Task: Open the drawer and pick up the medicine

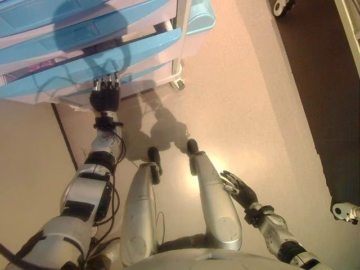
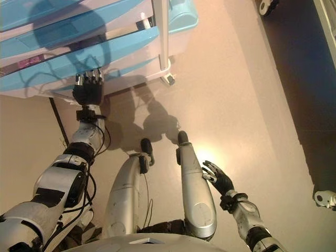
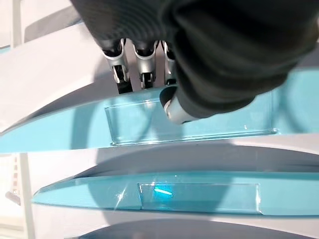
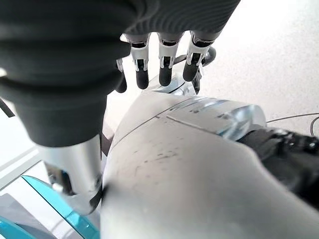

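Note:
A white drawer unit (image 1: 181,34) with several light-blue drawer fronts stands at the upper left. My left hand (image 1: 105,98) reaches up to one blue drawer front (image 1: 84,70). Its fingers (image 3: 122,74) are half bent, with their tips at the edge of the front's clear handle (image 3: 209,122). The thumb (image 3: 174,107) lies against that handle. Something small and pink-purple (image 2: 26,63) shows in the gap above this front. No medicine is plainly visible. My right hand (image 1: 239,188) hangs open and empty beside my right leg, far from the drawers.
The unit stands on casters (image 1: 178,84) on a pale floor. A light-blue bin (image 1: 199,17) sits behind its right side. A dark floor strip (image 1: 326,84) runs along the right, with a wheel (image 1: 281,7) at the top and a caster (image 1: 344,211) lower down.

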Robot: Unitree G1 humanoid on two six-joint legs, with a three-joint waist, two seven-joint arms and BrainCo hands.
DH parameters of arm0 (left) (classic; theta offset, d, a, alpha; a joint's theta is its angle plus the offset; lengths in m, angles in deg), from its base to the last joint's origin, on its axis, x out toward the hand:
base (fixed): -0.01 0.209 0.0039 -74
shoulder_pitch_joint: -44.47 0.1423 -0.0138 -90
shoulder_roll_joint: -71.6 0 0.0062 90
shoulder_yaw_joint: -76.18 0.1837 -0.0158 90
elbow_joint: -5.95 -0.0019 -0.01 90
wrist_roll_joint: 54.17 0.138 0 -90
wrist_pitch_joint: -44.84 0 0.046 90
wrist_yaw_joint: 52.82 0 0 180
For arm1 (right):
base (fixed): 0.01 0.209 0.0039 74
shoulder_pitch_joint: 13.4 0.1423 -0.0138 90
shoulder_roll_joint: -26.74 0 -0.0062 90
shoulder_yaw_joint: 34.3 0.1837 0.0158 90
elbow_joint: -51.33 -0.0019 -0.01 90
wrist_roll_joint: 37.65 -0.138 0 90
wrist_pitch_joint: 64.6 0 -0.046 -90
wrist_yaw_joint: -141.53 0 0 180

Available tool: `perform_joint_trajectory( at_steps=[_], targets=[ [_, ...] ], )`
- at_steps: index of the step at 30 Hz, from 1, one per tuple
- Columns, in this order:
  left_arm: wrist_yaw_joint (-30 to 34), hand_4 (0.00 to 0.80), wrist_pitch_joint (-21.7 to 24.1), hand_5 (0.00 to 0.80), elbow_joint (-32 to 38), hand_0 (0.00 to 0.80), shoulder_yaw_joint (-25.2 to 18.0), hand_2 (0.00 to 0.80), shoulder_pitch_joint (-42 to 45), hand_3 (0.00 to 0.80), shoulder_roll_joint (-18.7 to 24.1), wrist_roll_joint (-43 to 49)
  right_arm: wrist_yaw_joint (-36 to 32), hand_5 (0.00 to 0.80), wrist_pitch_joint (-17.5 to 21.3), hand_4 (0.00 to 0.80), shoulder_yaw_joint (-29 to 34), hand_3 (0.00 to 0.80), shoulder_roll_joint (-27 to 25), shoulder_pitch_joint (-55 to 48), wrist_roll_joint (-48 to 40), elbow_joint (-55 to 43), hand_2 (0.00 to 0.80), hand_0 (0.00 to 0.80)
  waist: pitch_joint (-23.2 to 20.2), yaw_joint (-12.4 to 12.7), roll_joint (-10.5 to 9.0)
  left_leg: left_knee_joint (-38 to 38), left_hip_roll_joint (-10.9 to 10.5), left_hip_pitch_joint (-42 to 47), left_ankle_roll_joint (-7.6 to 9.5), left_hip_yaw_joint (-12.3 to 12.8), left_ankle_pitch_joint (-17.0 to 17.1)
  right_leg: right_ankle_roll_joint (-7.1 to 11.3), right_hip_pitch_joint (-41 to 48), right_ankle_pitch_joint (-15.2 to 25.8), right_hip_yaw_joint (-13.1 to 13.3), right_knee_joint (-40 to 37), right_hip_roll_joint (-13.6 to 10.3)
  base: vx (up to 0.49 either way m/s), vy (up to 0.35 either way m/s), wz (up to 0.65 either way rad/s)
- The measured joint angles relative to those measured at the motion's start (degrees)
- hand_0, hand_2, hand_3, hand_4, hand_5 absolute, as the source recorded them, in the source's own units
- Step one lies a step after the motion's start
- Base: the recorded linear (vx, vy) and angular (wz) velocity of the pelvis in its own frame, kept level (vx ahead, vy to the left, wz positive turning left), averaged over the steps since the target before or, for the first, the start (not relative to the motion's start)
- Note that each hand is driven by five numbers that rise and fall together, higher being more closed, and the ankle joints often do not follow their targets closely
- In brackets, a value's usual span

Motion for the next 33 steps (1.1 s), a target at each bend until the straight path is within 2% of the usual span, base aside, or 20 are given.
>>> perform_joint_trajectory(
  at_steps=[9,15,20,33],
  targets=[
    [6.2,0.8,-3.33,0.8,1.77,0.8,-0.2,0.8,6.76,0.8,0.02,6.58,2.58,0.0,-0.67,0.0,0.05,0.0,-0.05,-0.04,1.4,-3.11,0.0,0.0,-0.01,2.26,0.41,-2.35,0.83,0.71,-2.48,-2.41,1.41,-2.42,0.74,-0.17,-2.88,-0.8,1.02,-0.051,-0.05,0.08],
    [10.12,0.8,-3.91,0.8,3.56,0.8,-0.2,0.8,13.5,0.8,-2.28,11.18,4.32,0.0,-1.78,0.0,0.16,0.0,-0.07,-0.52,1.55,-4.32,0.0,0.0,-0.08,4.1,0.55,-3.87,1.49,2.57,-4.01,-3.91,1.44,-3.68,2.63,-1.2,-4.49,-1.42,1.22,-0.013,-0.031,0.09],
    [13.89,0.8,-4.69,0.8,5.31,0.8,-0.63,0.8,18.64,0.8,-3.54,14.91,5.07,0.0,-3.02,0.0,1.03,0.0,-0.06,-0.53,2.2,-4.73,0.0,0.0,-0.07,5.48,0.57,-5.0,1.64,2.83,-4.78,-5.03,2.49,-4.33,2.76,-1.23,-5.76,-1.43,1.53,-0.014,-0.042,0.09],
    [14.88,0.8,-6.11,0.8,6.98,0.8,-0.65,0.8,26.37,0.8,-7.22,20.94,5.77,0.0,-5.12,0.0,2.75,0.0,-0.11,-1.03,3.87,-5.23,0.0,0.0,-0.09,7.86,0.45,-5.07,1.5,3.77,-5.24,-6.92,2.74,-4.9,4.5,-1.79,-7.64,-1.23,1.57,-0.018,-0.035,0.07]
  ],
)
